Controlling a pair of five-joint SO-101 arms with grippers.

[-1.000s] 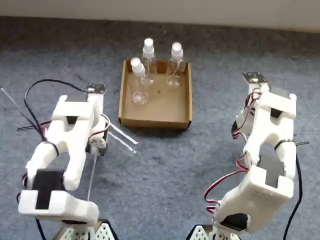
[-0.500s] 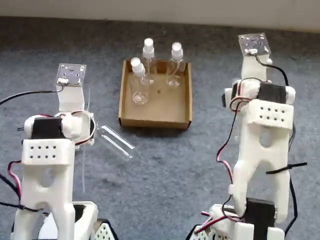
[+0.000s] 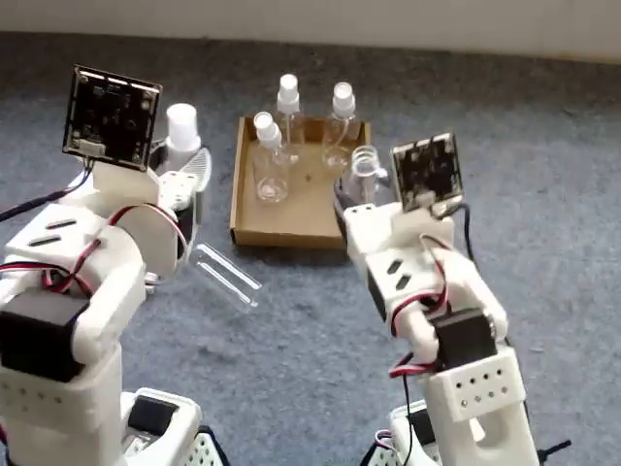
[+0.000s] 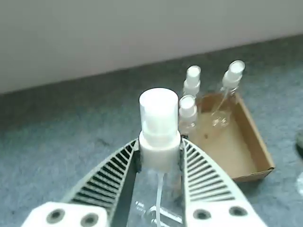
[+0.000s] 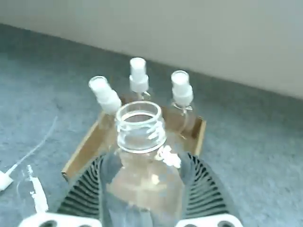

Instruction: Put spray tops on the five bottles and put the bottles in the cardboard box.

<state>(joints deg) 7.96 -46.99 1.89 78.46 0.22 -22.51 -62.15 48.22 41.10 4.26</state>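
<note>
Three capped bottles (image 3: 273, 160) stood inside the cardboard box (image 3: 301, 236) in the high view, two by the far wall and one nearer the left wall. Just beside the box's left wall, the left hand (image 3: 186, 163) held a spray top (image 3: 181, 124) up off the grey worktop (image 3: 291, 340). The left arm's camera board (image 3: 110, 115) and body covered most of that hand, so the grip could not be judged from there. At the box's near right corner an open bottle (image 3: 364, 165) rose above the right hand (image 3: 355, 197). That hand was almost wholly hidden behind its own arm, and only the bottle's neck and shoulders showed. A clear tube-like piece (image 3: 225, 274) lay on the worktop near the box's front left corner, too transparent to identify.

From the left wrist, the left hand's ribbed fingers (image 4: 118, 170) pinched the collar of the spray top, whose cap stood upright. Its thin dip tube (image 4: 158, 189) hung between them until the frame edge cut it off. Something clear glinted low between the fingers and could not be made out. The box and its three bottles sat beyond, appearing close beside the spray top.

From the right wrist, the right hand's fingers (image 5: 203, 189) pressed against both sides of the open bottle. Its threaded mouth was bare and its lower body was cut off by the frame. The bottle hid much of the box's near wall. Behind it, one of the capped bottles leaned while the other two stood straight. A small white part (image 5: 4, 181) with a thin line trailing from it was clipped by the frame edge.
</note>
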